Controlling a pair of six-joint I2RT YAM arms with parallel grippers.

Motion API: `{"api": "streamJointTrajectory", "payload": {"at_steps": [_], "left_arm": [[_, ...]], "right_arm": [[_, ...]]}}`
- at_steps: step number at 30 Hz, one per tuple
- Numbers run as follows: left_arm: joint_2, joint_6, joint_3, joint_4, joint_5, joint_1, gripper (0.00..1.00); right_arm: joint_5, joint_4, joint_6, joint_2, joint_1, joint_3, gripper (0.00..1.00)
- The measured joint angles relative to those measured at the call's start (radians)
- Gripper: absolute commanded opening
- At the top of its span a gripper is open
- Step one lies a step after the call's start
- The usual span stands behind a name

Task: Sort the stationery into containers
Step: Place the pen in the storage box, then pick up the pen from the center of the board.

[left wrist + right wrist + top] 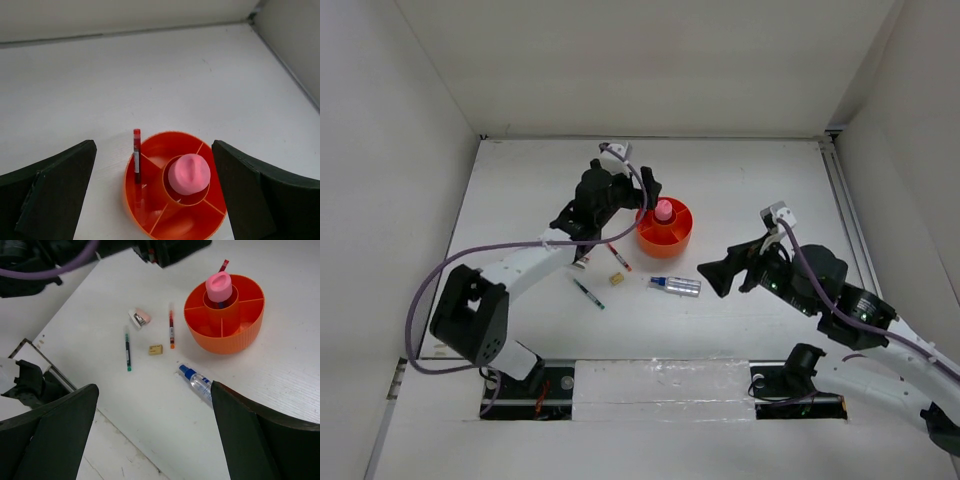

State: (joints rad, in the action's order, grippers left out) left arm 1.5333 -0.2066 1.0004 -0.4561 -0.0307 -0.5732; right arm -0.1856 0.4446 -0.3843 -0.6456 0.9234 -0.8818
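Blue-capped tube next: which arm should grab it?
Right. The right gripper is open and hovers high above the table, short of the silvery tube, which lies between its fingers in the wrist view. The left gripper, also open, hovers at the orange organizer, farther from the tube.

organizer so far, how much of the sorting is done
Done: the pink tube stands in the central well of the orange organizer, one red pen in an outer compartment. In hand: nothing; left gripper and right gripper are open. Left on the table: second red pen, green pen, stapler, tan cube, blue-capped tube.
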Motion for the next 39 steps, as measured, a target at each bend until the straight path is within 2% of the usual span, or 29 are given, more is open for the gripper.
{"api": "streamJointTrajectory", "payload": {"at_steps": [5,12,21,26,34,39], "left_arm": [[-0.171,-0.092,0.027,0.095,0.155,-0.001,1.0],[-0.306,-0.314,0.217,0.412,0.399,0.019,1.0],[-0.464,-0.521,0.205,0.775,0.568,0.051,1.0],[-0.543,-0.652,0.112,0.932,0.614,0.052,1.0],[-0.505,-0.824,-0.015,1.088,0.626,0.066,1.0],[-0.417,-0.824,-0.076,1.027,0.509,0.237,1.0]], "right_arm": [[0.0,-0.004,0.011,-0.037,0.0,0.0,1.0],[0.012,-0.009,0.036,-0.102,0.0,-0.006,1.0],[0.023,-0.011,0.058,-0.13,0.0,-0.051,1.0],[0.02,-0.01,0.071,-0.15,0.0,-0.06,1.0],[0.041,-0.009,0.079,-0.206,0.0,-0.071,1.0],[0.059,-0.01,0.079,-0.198,0.0,-0.071,1.0]]}}
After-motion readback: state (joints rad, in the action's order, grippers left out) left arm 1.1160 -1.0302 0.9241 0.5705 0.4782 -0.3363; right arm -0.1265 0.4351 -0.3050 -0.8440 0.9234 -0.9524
